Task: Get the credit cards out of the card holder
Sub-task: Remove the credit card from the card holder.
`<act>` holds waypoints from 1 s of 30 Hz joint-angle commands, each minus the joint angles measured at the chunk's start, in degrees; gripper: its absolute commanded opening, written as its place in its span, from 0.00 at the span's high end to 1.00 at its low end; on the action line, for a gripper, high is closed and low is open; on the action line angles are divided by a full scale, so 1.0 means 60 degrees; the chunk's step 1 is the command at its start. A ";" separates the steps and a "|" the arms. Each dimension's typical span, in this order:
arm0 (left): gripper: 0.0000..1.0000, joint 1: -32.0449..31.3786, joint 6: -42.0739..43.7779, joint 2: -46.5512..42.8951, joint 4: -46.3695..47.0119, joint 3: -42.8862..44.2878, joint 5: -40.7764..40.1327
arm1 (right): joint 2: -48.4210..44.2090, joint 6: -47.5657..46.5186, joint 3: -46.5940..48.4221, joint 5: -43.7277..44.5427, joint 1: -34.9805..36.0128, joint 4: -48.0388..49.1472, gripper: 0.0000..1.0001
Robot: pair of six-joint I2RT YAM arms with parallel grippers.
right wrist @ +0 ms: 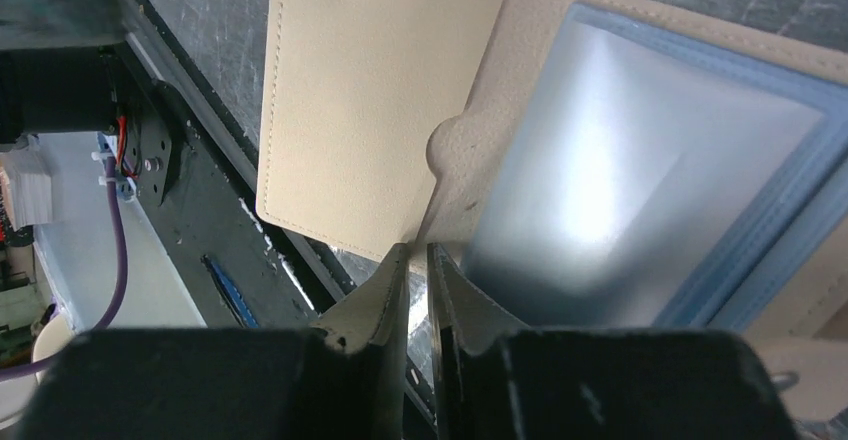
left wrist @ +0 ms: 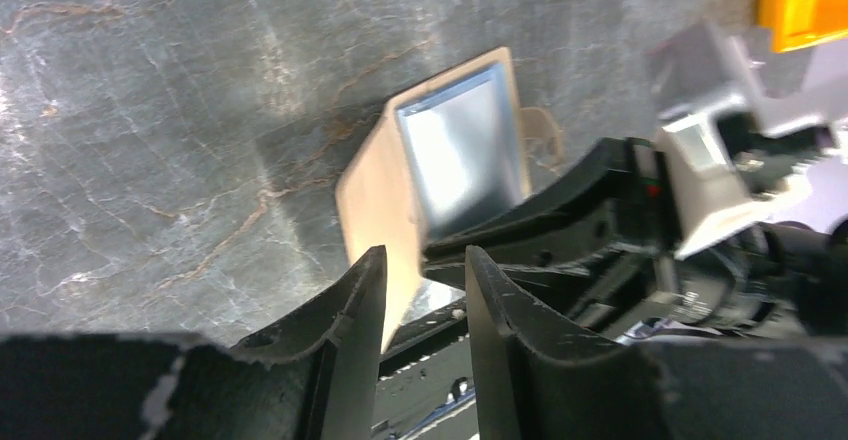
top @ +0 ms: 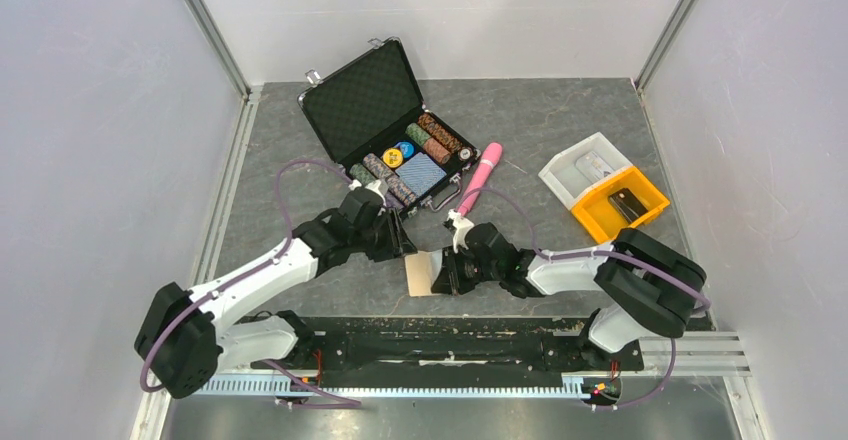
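Right hand [right wrist: 418, 257] tight on card holder [right wrist: 370, 110] — bluish plastic sleeves inside

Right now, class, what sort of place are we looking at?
Probably a robot test cell: left arm and right arm bolted to a rail, plain white walls around a grey table.

Open chip case [top: 360, 105], pink wand [top: 481, 175], yellow bin [top: 596, 222]
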 commanded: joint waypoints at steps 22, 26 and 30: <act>0.78 0.0036 -0.0372 0.1347 0.3085 -0.1821 0.0861 | -0.1663 -0.1553 0.0674 0.1572 -0.0391 -0.1949 0.71; 0.77 0.0036 -0.0323 0.1539 0.3107 -0.1963 0.0823 | -0.1649 -0.1712 0.0659 0.1283 -0.0953 -0.2038 0.63; 0.76 0.0036 -0.0413 0.1690 0.3348 -0.2125 0.0926 | -0.1522 -0.1734 0.0595 0.1109 -0.1308 -0.2154 0.57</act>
